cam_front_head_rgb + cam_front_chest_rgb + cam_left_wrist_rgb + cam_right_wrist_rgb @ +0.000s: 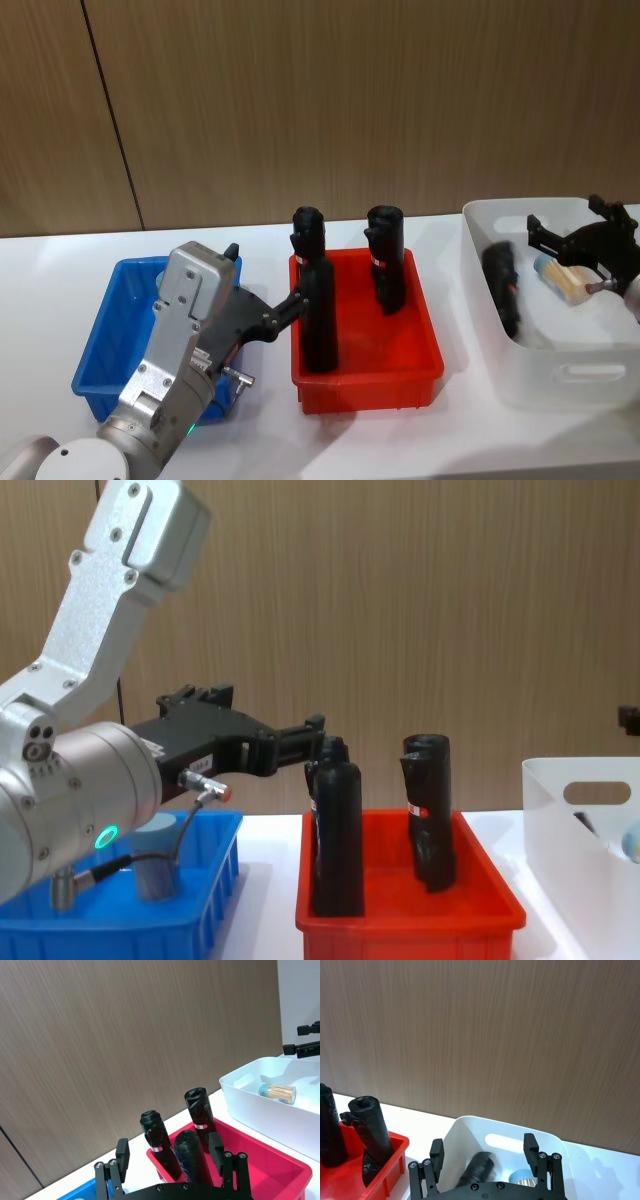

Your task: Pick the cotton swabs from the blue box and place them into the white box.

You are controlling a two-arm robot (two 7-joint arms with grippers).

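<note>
The left gripper, black on a silver arm, was nearest the camera, hovering above the shallow bright blue plastic tray with slotted sides near the table's left end and reaching toward the red plastic bin at the table's middle. Its fingers stood wide apart with nothing between them. In the chest view a clear tub with a pale blue lid stood inside the blue tray, below the arm.

The red bin held tall black rolls: one leaned at its front left and one stood at its back right; the left wrist view showed three rolls there.

At the table's right end stood the tall white plastic bin with smooth walls and an oval handle cutout. The right gripper hung over its far right side, fingers spread wide and empty. Inside the white bin lay a clear cylindrical tub of cotton swabs with a pale blue lid on its side, beside one black roll leaning along the bin's left wall.
</note>
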